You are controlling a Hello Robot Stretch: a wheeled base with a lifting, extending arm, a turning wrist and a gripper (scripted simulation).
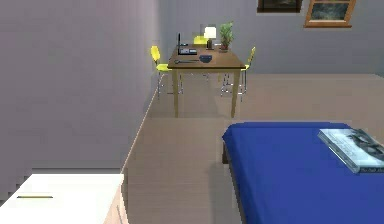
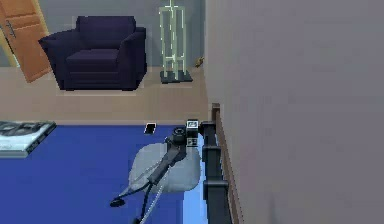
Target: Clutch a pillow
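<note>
Grey and soft, the pillow [image 2: 186,172] lies at the head of the blue bed [image 2: 60,185], close to the wall [image 2: 300,110]. My tool [image 2: 135,198] shows across it, fingers pointing down the arm side view's left, with the arm [image 2: 210,180] running up alongside the mattress edge. With the pillow resting on the bed right behind the fingers, I cannot tell whether the tool holds anything or merely lies against the fabric. My worry is the give in that cushion: if only a fold of cover is caught, I judge it could slide free as the arm lifts. The wall stands just beside the arm, so a turn of the base might scrape it or drag the pillow off the bed's edge. A book [image 2: 22,135] lies farther along the bed, well apart. Beyond it stands a dark armchair [image 2: 95,50], and the forward view shows a table [image 1: 205,62] with yellow chairs [image 1: 158,58].
</note>
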